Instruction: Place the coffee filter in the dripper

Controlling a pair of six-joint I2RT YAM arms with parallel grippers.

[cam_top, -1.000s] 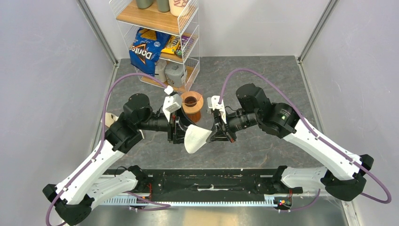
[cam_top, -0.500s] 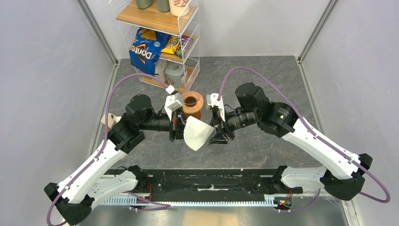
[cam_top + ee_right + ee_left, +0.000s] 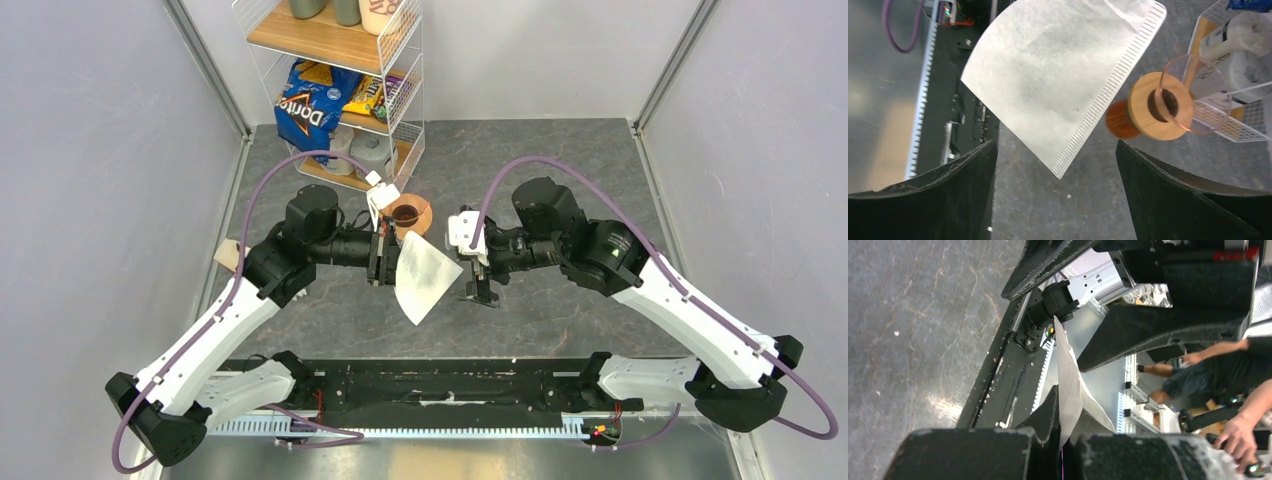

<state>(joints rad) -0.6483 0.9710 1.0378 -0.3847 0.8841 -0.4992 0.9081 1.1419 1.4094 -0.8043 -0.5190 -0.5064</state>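
Observation:
The coffee filter (image 3: 420, 281), a thin white paper fan, hangs in the air between the two arms. My left gripper (image 3: 386, 259) is shut on its edge. In the left wrist view the paper (image 3: 1068, 385) is pinched between the black fingers of the left gripper (image 3: 1066, 422). My right gripper (image 3: 478, 276) stands open just right of the filter and does not touch it. The right wrist view shows the filter (image 3: 1058, 75) ahead of the wide-apart fingers of the right gripper (image 3: 1055, 150). The orange-brown dripper (image 3: 408, 213) stands on the table just behind the filter, also seen as the dripper (image 3: 1160, 106) from the right.
A wire shelf (image 3: 405, 120) with a Doritos bag (image 3: 305, 105) and white containers (image 3: 1238, 45) stands close behind the dripper. A cream pile of filters (image 3: 230, 255) lies at the left, partly under the left arm. A black rail (image 3: 450, 385) runs along the near edge.
The filter passed from right gripper to left: the left shut on it, the right opened and drew back a little to the right. The filter stayed about where it was.

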